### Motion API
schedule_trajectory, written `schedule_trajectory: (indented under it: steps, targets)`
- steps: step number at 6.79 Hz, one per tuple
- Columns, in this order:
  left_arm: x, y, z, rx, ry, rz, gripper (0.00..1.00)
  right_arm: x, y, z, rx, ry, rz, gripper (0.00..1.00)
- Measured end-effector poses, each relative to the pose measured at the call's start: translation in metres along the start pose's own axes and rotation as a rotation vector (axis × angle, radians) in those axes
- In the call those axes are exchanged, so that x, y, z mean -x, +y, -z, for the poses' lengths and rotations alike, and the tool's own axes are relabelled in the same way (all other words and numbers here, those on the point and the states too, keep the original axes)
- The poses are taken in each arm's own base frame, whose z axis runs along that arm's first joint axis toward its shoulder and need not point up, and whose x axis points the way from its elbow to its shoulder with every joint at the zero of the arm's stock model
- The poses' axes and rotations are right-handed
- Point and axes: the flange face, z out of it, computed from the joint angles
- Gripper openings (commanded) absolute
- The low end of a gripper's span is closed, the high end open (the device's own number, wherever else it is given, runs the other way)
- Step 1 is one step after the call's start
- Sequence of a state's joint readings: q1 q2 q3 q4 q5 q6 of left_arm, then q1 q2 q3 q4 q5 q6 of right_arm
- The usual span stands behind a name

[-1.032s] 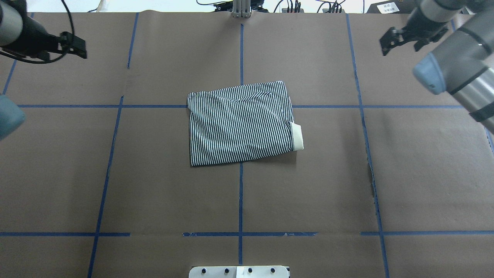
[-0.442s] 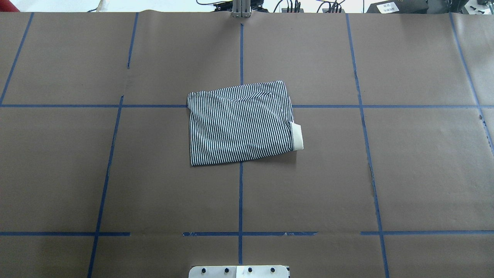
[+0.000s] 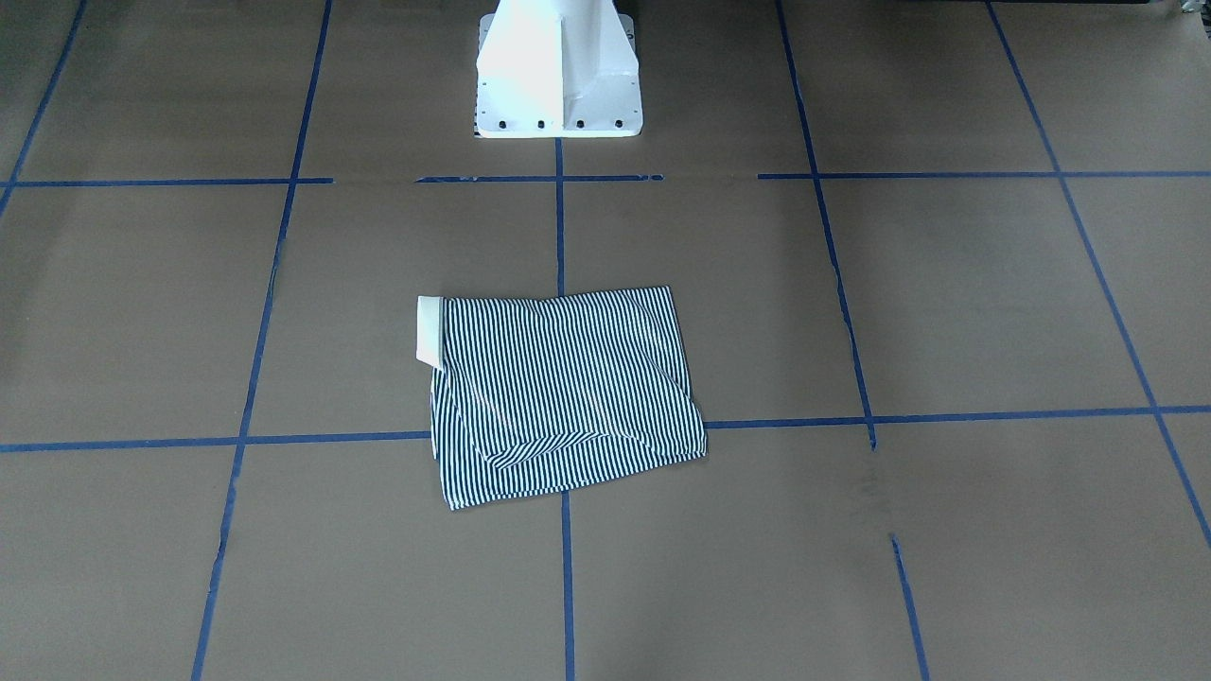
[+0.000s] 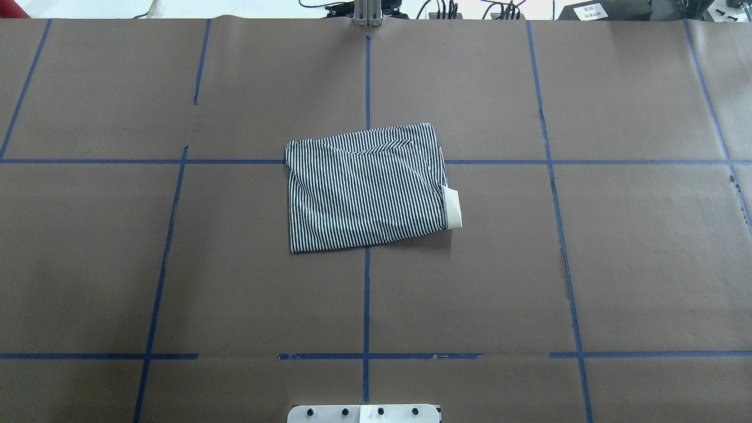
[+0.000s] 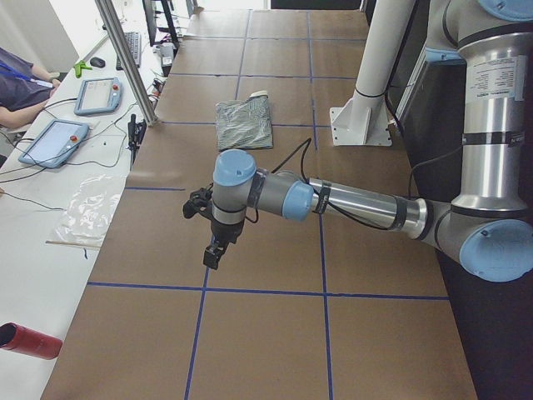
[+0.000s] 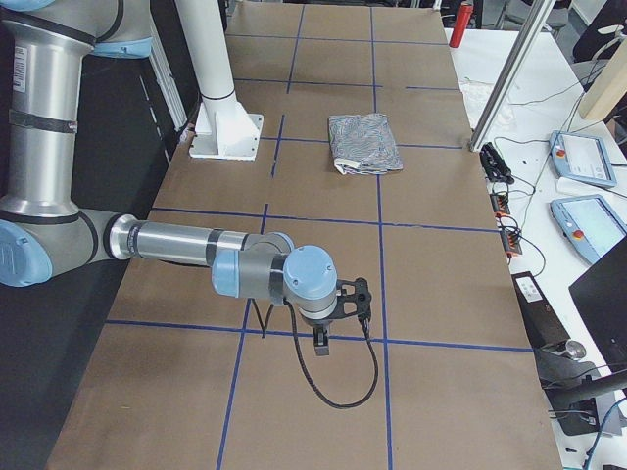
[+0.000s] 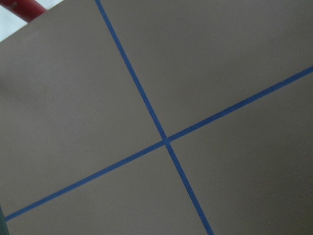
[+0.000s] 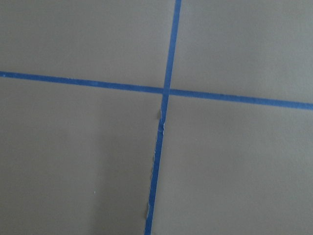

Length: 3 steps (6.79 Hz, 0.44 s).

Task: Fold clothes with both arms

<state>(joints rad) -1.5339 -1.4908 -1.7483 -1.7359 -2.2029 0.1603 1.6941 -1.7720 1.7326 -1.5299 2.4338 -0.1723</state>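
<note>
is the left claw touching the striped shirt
Apart. Exterior left view shows the black two-finger left claw over bare brown paper, far from the folded navy-and-white striped polo shirt.

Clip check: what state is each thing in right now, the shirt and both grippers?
Shirt: folded into a compact rectangle, flat on the table, nothing touching it.
Collar: sticks out from one edge of the fold.
Left gripper: over the table's end, far from the shirt; open.
Right gripper: over the other end, far from the shirt; open.
</note>
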Motion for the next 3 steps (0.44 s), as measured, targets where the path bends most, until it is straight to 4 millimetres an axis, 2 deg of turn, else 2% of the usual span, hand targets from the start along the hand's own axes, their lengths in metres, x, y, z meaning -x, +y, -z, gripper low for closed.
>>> schedule_trajectory:
  steps: [1,3]
  targets:
    - [0.0086,0.0066,-0.0132,-0.013,0.003,0.017,1.00,0.0026,0.0029,0.0018,0.002,0.002,-0.009,1.00]
    - [0.0112,0.0123,-0.0204,-0.025,0.028,0.020,1.00,0.0124,-0.0056,0.0047,0.024,-0.007,-0.074,1.00]
